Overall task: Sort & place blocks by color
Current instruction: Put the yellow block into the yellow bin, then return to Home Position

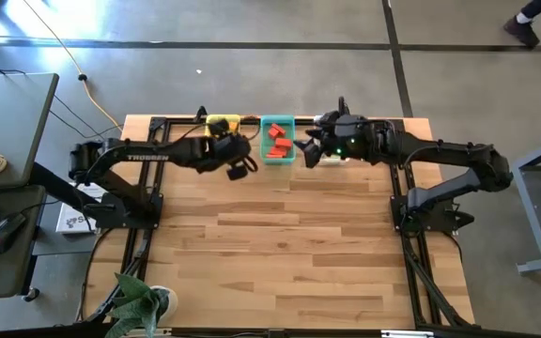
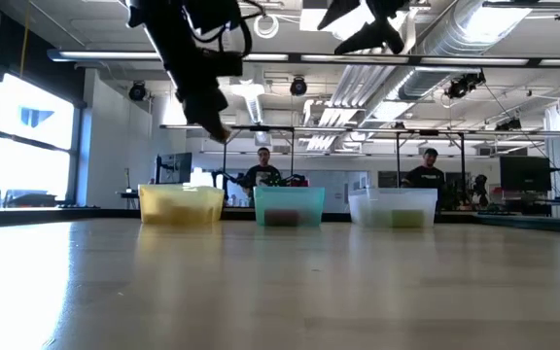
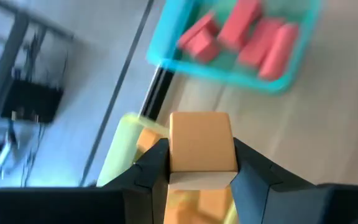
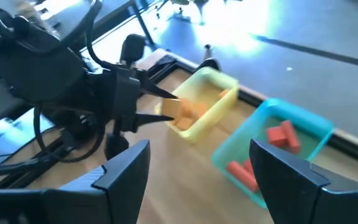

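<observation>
I see my left pincer [image 3: 201,171] clamped on an orange block [image 3: 202,149] above the yellow bin [image 4: 207,102], upper centre; my right pincer [image 4: 201,168] hangs apart, empty.

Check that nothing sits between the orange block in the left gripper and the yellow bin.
Nothing visible does. The left gripper grips the orange block directly above the yellow bin, which holds only orange blocks. The teal bin stands beside it, apart.
</observation>
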Robot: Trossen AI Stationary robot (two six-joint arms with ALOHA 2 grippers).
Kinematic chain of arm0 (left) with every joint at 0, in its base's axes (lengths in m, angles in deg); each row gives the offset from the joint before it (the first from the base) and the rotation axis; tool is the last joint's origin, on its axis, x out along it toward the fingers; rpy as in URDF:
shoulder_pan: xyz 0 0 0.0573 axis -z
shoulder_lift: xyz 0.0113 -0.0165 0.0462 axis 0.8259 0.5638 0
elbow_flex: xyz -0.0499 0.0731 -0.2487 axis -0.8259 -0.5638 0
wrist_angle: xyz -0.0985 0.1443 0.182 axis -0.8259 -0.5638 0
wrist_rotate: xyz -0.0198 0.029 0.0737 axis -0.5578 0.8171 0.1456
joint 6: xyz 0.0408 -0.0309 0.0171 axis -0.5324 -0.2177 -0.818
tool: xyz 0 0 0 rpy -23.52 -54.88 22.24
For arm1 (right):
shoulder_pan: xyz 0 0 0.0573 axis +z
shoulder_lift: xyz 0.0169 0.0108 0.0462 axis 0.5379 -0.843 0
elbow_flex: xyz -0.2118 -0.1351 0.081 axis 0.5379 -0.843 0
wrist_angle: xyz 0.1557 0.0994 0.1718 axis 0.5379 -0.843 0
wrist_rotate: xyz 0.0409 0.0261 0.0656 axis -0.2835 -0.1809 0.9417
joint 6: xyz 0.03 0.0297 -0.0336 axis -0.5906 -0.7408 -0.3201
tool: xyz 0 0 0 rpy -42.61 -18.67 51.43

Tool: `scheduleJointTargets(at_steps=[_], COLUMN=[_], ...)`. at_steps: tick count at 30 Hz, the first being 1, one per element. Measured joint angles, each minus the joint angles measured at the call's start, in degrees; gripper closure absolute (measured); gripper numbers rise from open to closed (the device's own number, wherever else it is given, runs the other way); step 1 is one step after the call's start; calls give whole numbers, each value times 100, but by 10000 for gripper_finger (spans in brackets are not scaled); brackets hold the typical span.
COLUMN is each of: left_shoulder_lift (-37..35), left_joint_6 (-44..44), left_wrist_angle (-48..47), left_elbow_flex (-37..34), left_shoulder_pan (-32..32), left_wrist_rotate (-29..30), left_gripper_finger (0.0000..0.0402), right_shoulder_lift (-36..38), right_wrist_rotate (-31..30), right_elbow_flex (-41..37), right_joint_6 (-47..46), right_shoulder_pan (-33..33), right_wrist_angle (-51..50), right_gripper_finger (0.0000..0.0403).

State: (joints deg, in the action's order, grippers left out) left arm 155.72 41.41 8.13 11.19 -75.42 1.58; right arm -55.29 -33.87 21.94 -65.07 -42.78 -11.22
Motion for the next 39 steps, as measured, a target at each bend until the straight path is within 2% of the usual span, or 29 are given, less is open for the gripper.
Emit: scheduleJointTargets(at_steps=[4,7,18,23,33,39], left_shoulder_lift=[0,0,0,0,0,0], left_joint_6=[273,396,871,851,915,1039], left_wrist_angle=[-348,-484,-507,-505,-475,-389], left_elbow_flex=[0,0,0,0,0,0], left_shoulder_pan=[-432,-718,-1453,-1592,-1614,-1614], left_wrist_rotate=[-43,-324,-691,-690,-692,-923], left_gripper_finger=[290,290,288,284,215,206], right_shoulder_lift=[0,0,0,0,0,0], right_wrist_rotate=[168,408,939,1213,1402,1687], right_elbow_flex=[0,0,0,0,0,0], right_joint_6=[77,97,734,737,736,674], right_shoulder_pan=[-383,-662,-1394,-1621,-1724,-1722], right_wrist_angle=[-23,-97,-108,-109,-109,-109], right_gripper_finger=[144,144,144,144,144,144])
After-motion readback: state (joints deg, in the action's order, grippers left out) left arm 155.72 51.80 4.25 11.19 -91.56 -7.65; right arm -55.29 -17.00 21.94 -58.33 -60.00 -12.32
